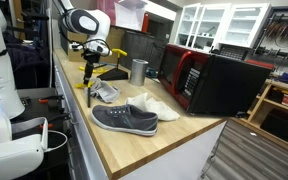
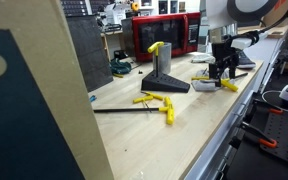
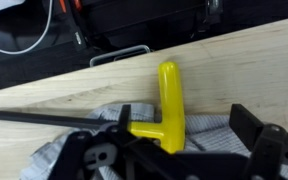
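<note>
Right now the tool (image 2: pixel 221 74) hangs with its jaws spread wide and empty, directly over a wrench (image 3: pixel 170 100). The wrench lies on a grey cloth (image 3: pixel 49 158) on the counter (image 3: pixel 84 90), its black shaft running off to the left in the wrist view. I judge the wrench light and stiff. The thin steel shaft looks slick, while the fat yellow handle should grip better. The cloth under it is soft, so the wrench may rock when pressed. I would close across the handle, near where the shaft joins it.
</note>
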Motion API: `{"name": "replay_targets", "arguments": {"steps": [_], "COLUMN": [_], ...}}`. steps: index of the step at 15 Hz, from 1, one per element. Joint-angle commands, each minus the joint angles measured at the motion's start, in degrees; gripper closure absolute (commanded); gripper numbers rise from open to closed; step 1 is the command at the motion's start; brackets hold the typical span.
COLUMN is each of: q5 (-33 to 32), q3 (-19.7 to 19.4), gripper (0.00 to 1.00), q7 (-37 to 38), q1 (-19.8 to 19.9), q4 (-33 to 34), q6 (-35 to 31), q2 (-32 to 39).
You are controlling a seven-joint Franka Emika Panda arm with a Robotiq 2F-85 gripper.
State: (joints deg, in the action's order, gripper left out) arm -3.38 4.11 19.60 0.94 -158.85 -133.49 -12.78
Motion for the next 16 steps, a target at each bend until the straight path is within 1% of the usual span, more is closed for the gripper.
{"name": "replay_targets", "arguments": {"steps": [1, 2, 3, 4, 6, 7, 11, 12, 13, 16], "q5": [-2.36, -2.70, -2.88, -2.95, -3.04, -3.13, -1.92, -1.45, -0.54, 1.67], "q3": [0.12, 0.08, 0.04, 0.00, -0.06, -0.13, -0.38, -0.39, -0.35, -0.10], "gripper": [0.25, 0.28, 0.34, 0.44, 0.56, 0.65, 0.93, 0.98, 0.94, 0.94], "q7": [1.38, 1.57, 1.79, 2.00, 2.02, 1.90, 0.75, 0.41, -0.26, -1.38], "q1": [0.76, 0.73, 0.65, 0.56, 0.37, 0.34, -0.04, -0.20, -0.58, -1.60], "q4": [0.04, 0.04, 0.04, 0.05, 0.06, 0.07, -0.53, -0.42, -0.39, -0.46], "q6": [-3.47, -4.35, -5.00, -5.42, -5.22, -5.02, -3.68, -3.20, -2.47, -0.68], "q2": [3.57, 4.38, 5.14, 5.62, 5.51, 5.22, 2.60, 2.05, 0.97, -2.57]}}
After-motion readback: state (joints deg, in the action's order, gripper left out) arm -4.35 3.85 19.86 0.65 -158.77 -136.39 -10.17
